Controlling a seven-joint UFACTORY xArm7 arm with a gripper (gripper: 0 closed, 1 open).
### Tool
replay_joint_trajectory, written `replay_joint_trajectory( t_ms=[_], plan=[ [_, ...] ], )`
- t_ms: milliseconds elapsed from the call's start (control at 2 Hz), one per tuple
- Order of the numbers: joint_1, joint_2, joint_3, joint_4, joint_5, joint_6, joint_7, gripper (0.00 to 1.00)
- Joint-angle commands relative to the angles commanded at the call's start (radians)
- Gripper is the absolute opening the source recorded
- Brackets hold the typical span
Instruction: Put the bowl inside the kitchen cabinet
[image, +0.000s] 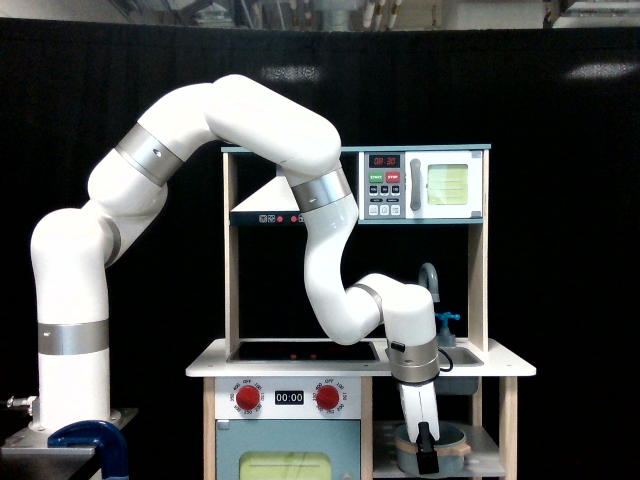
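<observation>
- We see the gripper (428, 462) reaching down below the countertop (210, 366), its dark finger lying over the near wall of the bowl (456, 444).
- The bowl sits at the kitchen cabinet (480, 441), the open lower compartment at the exterior view's right, on or just above the pale shelf board; we cannot tell whether it rests fully on the board.
- The gripper is open and no longer clamps the bowl's rim, though only one finger shows.
- The forearm drops steeply in front of the counter edge; we judge this posture lets the wrist clear the counter while working under it.
- The bowl lies towards the front of the compartment, beside the oven door (290, 462). We judge the task near completion, pending withdrawal.
- Risk: a withdrawal that drags the rim could pull the bowl off the shelf front.
</observation>
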Motion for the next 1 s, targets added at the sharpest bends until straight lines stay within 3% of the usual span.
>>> replay_joint_trajectory(
  t_ms=[1000],
  plan=[
    [0.004,-0.051,0.015,-0.031,-0.057,0.003,0.077,1.0]
  ],
)
